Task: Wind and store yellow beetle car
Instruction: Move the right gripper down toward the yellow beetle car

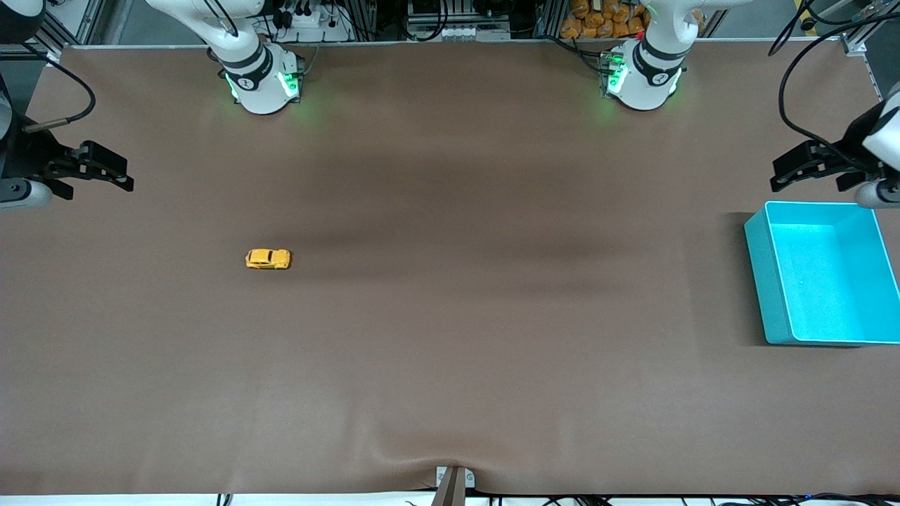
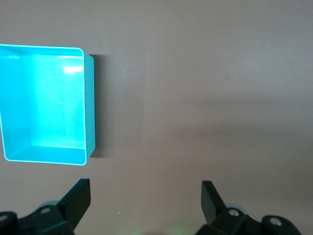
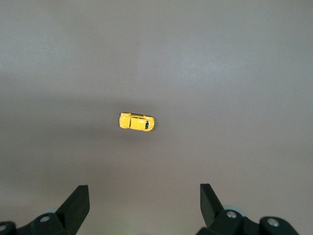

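While both claws hang apart at table ends, yellow beetle car (image 1: 268,259) sits alone.

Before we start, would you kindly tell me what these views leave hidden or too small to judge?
- Yellow beetle car: too small in the front and right wrist views to show any winding mechanism.
- Teal bin: the front view's edge cuts off one end; the left wrist view's edge clips a corner.
- Left pincer and right pincer: both open, but each arm is cut off by the front view's edges; wrist views show only the fingertips.
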